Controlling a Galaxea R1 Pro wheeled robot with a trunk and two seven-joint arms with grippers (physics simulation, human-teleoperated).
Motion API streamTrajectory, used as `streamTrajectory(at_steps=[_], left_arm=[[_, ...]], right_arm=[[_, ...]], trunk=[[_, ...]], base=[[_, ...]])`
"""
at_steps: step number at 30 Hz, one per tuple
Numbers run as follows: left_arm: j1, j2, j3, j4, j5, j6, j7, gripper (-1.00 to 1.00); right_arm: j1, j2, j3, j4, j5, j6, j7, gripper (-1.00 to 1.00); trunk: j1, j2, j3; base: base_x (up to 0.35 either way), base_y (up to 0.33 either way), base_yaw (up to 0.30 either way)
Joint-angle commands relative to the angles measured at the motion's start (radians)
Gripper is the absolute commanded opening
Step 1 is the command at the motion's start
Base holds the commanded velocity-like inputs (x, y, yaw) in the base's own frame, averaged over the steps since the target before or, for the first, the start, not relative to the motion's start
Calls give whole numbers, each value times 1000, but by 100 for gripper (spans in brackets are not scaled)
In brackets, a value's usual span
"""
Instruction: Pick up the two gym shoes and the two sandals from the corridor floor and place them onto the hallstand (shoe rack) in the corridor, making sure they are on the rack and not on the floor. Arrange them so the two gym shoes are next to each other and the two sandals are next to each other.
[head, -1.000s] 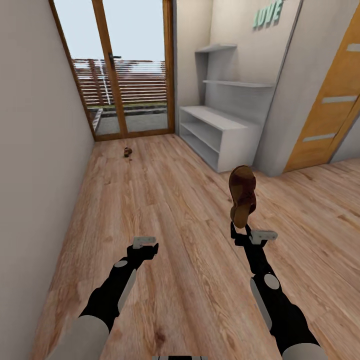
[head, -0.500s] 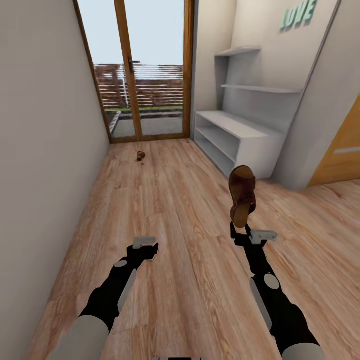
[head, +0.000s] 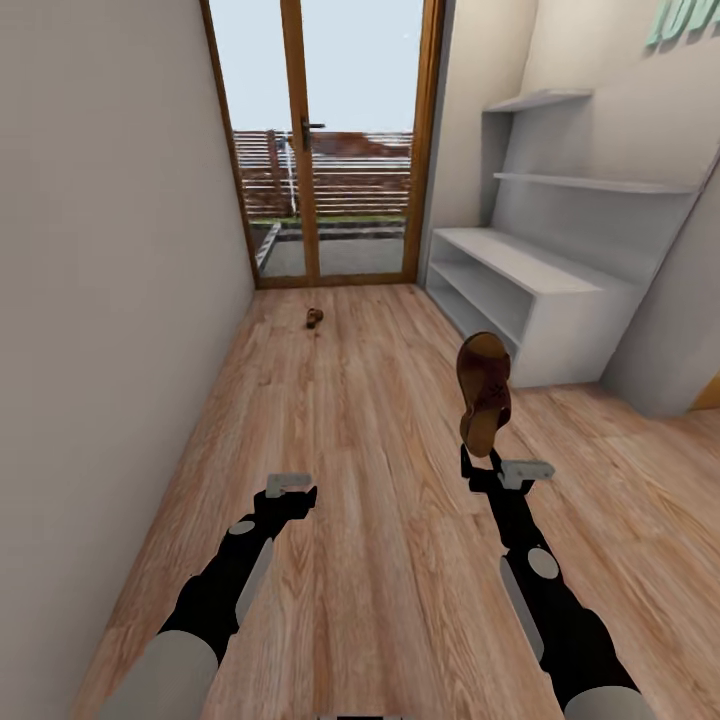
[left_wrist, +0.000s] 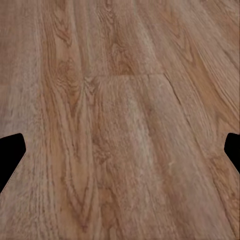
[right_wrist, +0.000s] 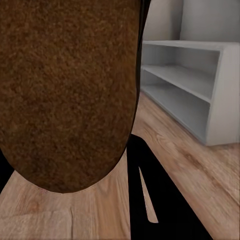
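Note:
My right gripper (head: 481, 460) is shut on the heel end of a dark brown sandal (head: 485, 393), which stands upright above the corridor floor (head: 380, 560). In the right wrist view the sandal's brown sole (right_wrist: 70, 90) looms close, with one dark finger (right_wrist: 150, 200) beside it. A second small brown sandal (head: 314, 318) lies far ahead on the floor near the glass door. The pale grey hallstand (head: 545, 300) stands at the right, its shelves (right_wrist: 200, 75) bare. My left gripper (head: 291, 491) hovers open over bare planks, its fingertips (left_wrist: 10, 150) wide apart. The gym shoes are out of view.
A plain wall (head: 110, 300) runs along the left side of the corridor. A wood-framed glass door (head: 330, 150) closes the far end. Open floor lies between me and the hallstand.
The whole picture has shifted to the right, so the camera has turned left. Both arms and the held sandal keep the same pose.

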Motion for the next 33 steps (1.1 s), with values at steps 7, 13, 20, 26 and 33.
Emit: streamTrajectory(at_steps=[7,13,20,26,33], left_arm=[[0,0,0,-2,1,6,0,100],[0,0,0,-2,1,6,0,100],[0,0,0,-2,1,6,0,100],[0,0,0,-2,0,6,0,100],[0,0,0,-2,0,6,0,100]], right_arm=[[0,-1,1,-4,-1,259,-2,-100],[0,-1,-4,-11,-5,564,-1,-100],[0,0,-5,-23,-7,201,-2,-100],[0,-1,-4,-17,-9,-29,-2,-100],[0,-2,-7,-35,-9,566,3,-100]], trunk=[[0,0,-1],[0,0,-1],[0,0,-1],[0,0,-1],[0,0,-1]], base=[[349,0,8],[349,0,0],[349,0,0],[349,0,0],[349,0,0]])
